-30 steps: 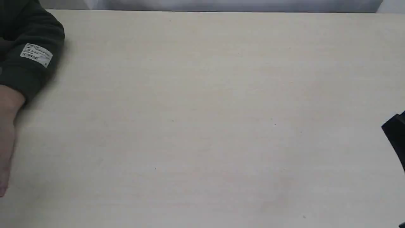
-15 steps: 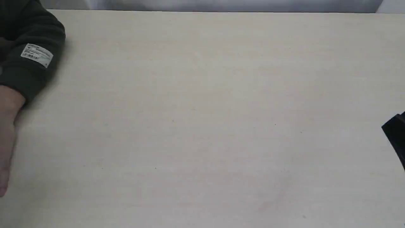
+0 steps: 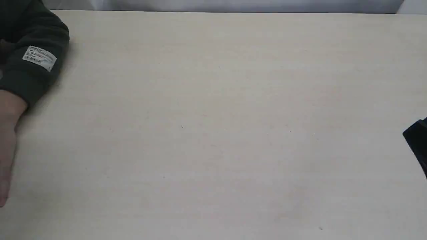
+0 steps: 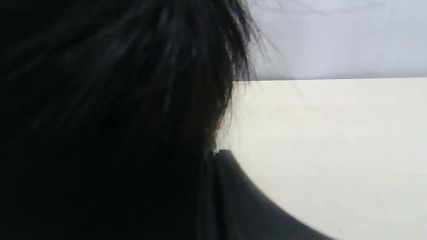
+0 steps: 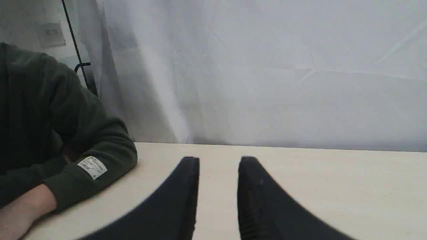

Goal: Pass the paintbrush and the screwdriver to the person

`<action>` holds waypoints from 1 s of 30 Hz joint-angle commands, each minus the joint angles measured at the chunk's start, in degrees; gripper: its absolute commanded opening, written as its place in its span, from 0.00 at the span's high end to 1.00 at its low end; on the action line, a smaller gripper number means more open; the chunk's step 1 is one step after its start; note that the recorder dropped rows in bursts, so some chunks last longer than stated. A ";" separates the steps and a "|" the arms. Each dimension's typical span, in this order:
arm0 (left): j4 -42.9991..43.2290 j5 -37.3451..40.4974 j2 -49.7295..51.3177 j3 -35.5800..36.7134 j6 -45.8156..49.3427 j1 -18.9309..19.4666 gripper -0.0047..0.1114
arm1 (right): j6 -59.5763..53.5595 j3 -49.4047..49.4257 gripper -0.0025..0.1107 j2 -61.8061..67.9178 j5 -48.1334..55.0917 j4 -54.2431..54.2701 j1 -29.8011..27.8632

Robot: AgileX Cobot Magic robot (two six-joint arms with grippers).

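The table point(image 3: 213, 133) is pale, with a faint wood grain. A grey-white curtain point(image 5: 267, 73) hangs behind its far edge. The person point(image 3: 30, 76), in a dark green sleeve, rests a forearm on the table at the left edge of the exterior view. Only the right wrist view shows the right gripper point(image 5: 218, 163) fully: jaws narrowly apart, holding nothing. In the left wrist view dark strands point(image 4: 116, 100) hide most of the left gripper point(image 4: 230, 166); its jaws are shut on nothing.

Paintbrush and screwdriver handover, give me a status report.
Right gripper open, empty. Left gripper mostly hidden behind dark blur, shut, empty. Paintbrush, screwdriver not in view. Person's hand on table.
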 commanded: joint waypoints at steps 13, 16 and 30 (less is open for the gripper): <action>-0.07 -0.29 -0.14 0.12 -0.12 -0.11 0.96 | -18.38 0.20 0.78 -0.34 6.93 -0.79 -4.65; -0.07 -0.29 -0.14 0.12 -0.12 -0.11 0.96 | -18.17 0.20 0.78 -0.34 9.02 -0.16 -9.88; -0.24 -0.03 -0.14 0.12 -0.12 -0.11 0.96 | -16.53 0.20 0.78 -0.34 11.75 -0.16 -29.27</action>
